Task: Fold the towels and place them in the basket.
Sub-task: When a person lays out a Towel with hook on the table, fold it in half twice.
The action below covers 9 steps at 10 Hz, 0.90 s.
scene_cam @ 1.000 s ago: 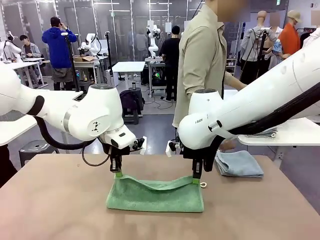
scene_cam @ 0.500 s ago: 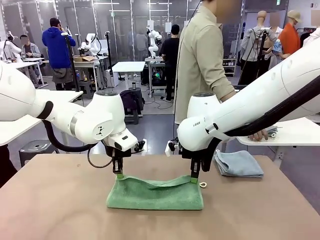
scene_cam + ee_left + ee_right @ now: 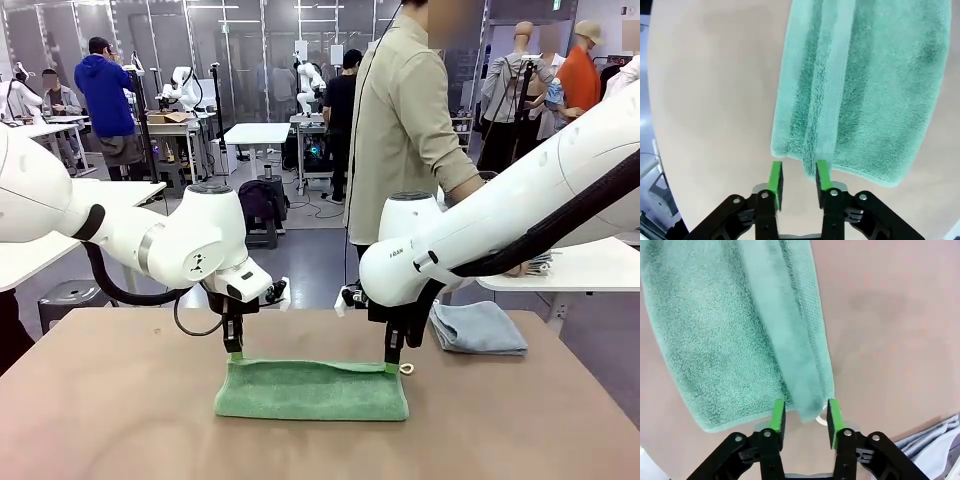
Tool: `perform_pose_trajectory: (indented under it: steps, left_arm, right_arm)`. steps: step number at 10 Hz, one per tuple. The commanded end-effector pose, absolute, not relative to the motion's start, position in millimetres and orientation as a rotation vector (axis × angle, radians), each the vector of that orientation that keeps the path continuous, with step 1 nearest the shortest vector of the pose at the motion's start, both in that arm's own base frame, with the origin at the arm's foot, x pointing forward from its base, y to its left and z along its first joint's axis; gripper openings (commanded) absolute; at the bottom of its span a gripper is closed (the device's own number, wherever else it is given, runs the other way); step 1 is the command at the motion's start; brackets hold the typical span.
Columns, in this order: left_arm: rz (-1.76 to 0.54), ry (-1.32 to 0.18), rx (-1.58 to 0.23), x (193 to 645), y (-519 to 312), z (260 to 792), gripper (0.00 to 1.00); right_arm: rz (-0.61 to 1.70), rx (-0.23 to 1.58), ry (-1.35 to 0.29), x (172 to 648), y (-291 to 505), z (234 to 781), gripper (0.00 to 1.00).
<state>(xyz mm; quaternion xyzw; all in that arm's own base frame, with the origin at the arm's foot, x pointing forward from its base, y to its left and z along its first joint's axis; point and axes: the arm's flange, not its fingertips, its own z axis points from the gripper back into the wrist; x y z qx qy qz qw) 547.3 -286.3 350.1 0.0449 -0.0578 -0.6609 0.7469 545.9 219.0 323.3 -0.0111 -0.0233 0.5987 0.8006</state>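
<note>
On the table (image 3: 100, 400), green towel (image 3: 310, 390) folded flat, front view shows blue towel (image 3: 480, 327) behind, wrist views show left gripper (image 3: 798, 169) and right gripper (image 3: 806, 409) fingers apart at the green towel's corners

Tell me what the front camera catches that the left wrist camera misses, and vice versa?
Front view: the person across the table, a grey-blue towel and the right gripper at one end of the green towel. Left wrist view: the left gripper with green pads standing apart, the towel's folded layers at their tips. Both: the green towel folded on the table.
</note>
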Motion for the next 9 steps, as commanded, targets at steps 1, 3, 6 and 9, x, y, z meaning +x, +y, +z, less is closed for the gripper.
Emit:
perform_pose_trajectory:
  steps: [1,3,6,9]
  left_arm:
    - [-1.398,-0.192,0.155,545.6,-280.8,349.8,0.58]
    - [-1.373,-0.249,0.172,544.3,-268.8,362.0,0.78]
    - [-1.432,-0.277,0.034,520.1,-240.5,404.8,0.92]
    - [-1.462,-0.317,-0.119,479.4,-195.8,445.1,0.92]
  right_arm:
    - [1.254,-0.051,-0.105,544.8,216.7,324.1,0.46]
    - [1.236,-0.06,-0.135,542.7,211.7,336.6,0.66]
    - [1.11,0.058,-0.124,504.8,209.2,393.2,1.0]
    - [0.771,0.143,-0.114,459.0,195.2,446.0,1.0]
